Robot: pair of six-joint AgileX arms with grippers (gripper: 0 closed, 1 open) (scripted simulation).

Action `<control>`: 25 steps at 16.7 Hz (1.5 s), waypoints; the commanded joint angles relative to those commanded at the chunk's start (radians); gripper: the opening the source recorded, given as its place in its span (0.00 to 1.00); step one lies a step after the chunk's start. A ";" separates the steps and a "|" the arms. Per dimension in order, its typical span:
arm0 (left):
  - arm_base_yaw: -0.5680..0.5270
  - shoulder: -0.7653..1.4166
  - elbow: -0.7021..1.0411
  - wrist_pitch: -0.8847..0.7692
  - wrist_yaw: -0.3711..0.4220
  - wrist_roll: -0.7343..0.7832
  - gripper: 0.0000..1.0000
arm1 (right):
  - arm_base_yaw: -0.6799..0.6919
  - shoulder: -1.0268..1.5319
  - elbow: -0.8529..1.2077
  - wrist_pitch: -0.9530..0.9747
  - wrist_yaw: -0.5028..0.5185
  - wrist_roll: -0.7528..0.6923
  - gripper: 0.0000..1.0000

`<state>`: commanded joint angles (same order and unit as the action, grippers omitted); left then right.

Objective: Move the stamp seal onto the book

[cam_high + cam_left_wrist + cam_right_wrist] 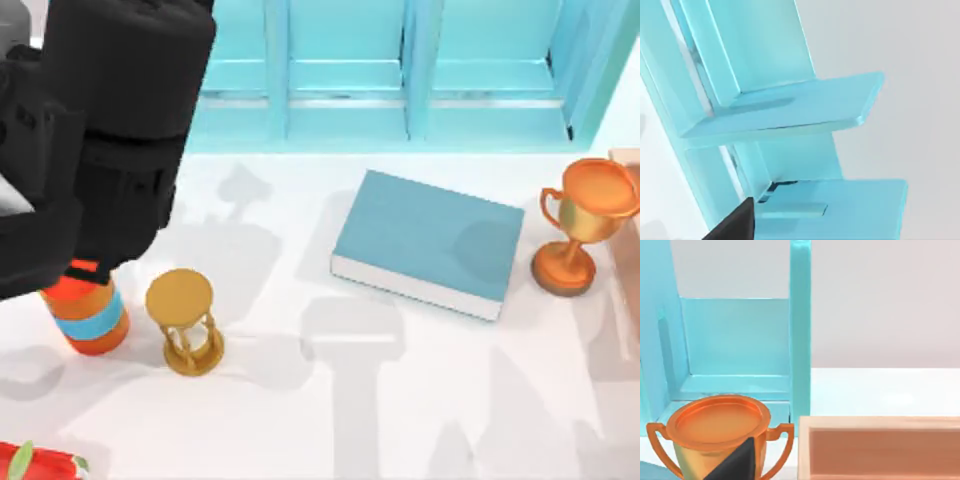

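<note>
The book (430,240) lies flat on the white table right of centre, teal-blue cover up and white page edges toward the front. The stamp seal is out of view. My left arm (110,130) looms large and black over the table's back left, above an orange cylinder with a blue band (90,318). One dark fingertip (735,227) of the left gripper shows in the left wrist view, facing the light-blue shelf unit (790,110). One dark fingertip (740,462) of the right gripper shows in the right wrist view, in front of the orange trophy cup (715,432).
The light-blue shelf unit (400,70) runs along the back. A golden hourglass (185,320) stands front left. The orange trophy cup (585,225) stands right of the book, beside a tan open box (880,447). A red object (35,465) sits at the front left corner.
</note>
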<state>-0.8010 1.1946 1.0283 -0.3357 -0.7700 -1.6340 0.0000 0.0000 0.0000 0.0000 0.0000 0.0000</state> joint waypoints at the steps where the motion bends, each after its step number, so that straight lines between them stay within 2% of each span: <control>1: 0.061 -0.100 -0.056 0.019 0.056 0.132 1.00 | 0.000 0.000 0.000 0.000 0.000 0.000 1.00; 7: 0.413 -0.645 -0.456 0.134 0.390 0.880 1.00 | 0.000 0.000 0.000 0.000 0.000 0.000 1.00; 10: 0.558 -0.850 -0.659 0.195 0.533 1.170 1.00 | 0.000 0.000 0.000 0.000 0.000 0.000 1.00; 13: 0.677 -1.015 -0.836 0.256 0.649 1.396 1.00 | 0.000 0.000 0.000 0.000 0.000 0.000 1.00; 18: 0.792 -1.181 -1.014 0.329 0.762 1.616 1.00 | 0.000 0.000 0.000 0.000 0.000 0.000 1.00; 25: 0.801 -1.195 -1.028 0.336 0.770 1.634 1.00 | 0.000 0.001 0.001 0.000 0.000 0.000 1.00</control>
<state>0.0000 0.0000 0.0000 0.0000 0.0000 0.0000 -0.0001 0.0005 0.0005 -0.0004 0.0000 -0.0001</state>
